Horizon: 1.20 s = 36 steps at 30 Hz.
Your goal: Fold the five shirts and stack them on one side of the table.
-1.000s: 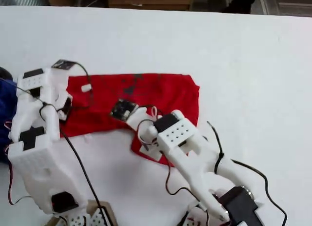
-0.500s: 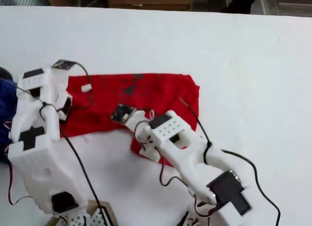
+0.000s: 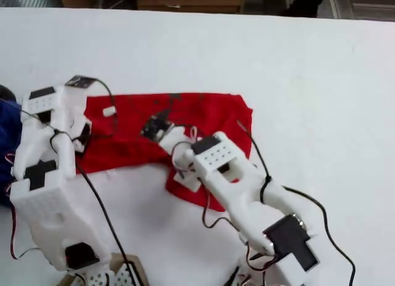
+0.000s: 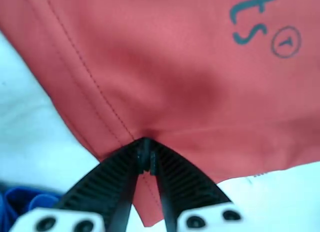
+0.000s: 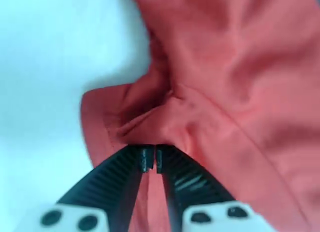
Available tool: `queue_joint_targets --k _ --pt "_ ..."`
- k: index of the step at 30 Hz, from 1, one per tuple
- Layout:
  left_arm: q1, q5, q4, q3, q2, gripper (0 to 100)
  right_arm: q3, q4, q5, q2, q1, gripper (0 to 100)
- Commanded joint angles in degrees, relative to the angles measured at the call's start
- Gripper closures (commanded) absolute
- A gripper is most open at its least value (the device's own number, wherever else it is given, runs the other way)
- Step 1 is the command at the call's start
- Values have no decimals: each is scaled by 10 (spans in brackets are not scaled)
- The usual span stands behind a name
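Note:
A red shirt (image 3: 185,116) with dark print lies partly folded across the middle of the white table (image 3: 296,70). My left gripper (image 4: 146,161) is shut on the red shirt (image 4: 165,81) at its hemmed edge, at the shirt's left end in the high view, under the left arm (image 3: 52,122). My right gripper (image 5: 150,161) is shut on a bunched fold of the red shirt (image 5: 225,81), at the shirt's front edge beneath the right arm (image 3: 216,165). A blue shirt (image 3: 7,138) lies at the table's left edge, mostly hidden by the left arm.
Blue cloth (image 4: 22,199) shows beside the left gripper. Cables (image 3: 102,206) trail from both arms over the table's near part. Bare white table stretches to the right and far side of the red shirt.
The right arm has moved slightly toward the far side and left, with the front edge of the red shirt still about where it was. The left arm has not moved.

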Motion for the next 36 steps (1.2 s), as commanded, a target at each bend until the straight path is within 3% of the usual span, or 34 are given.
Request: queue_joint_targets --k 1,15,25,29,36 --pt "4 -1 -22 1 -1 976 -42 29 -2 -5 11 979" --pt "4 -1 -22 1 -1 976 -108 111 2 1 -72 979" --pt "4 4 -24 0 -1 976 -79 99 2 -6 -68 978" --pt "-2 0 -24 -35 0 976 -92 73 -2 -1 -35 974" --pt "-9 3 69 -173 -1 976 -91 15 -3 51 32 789"
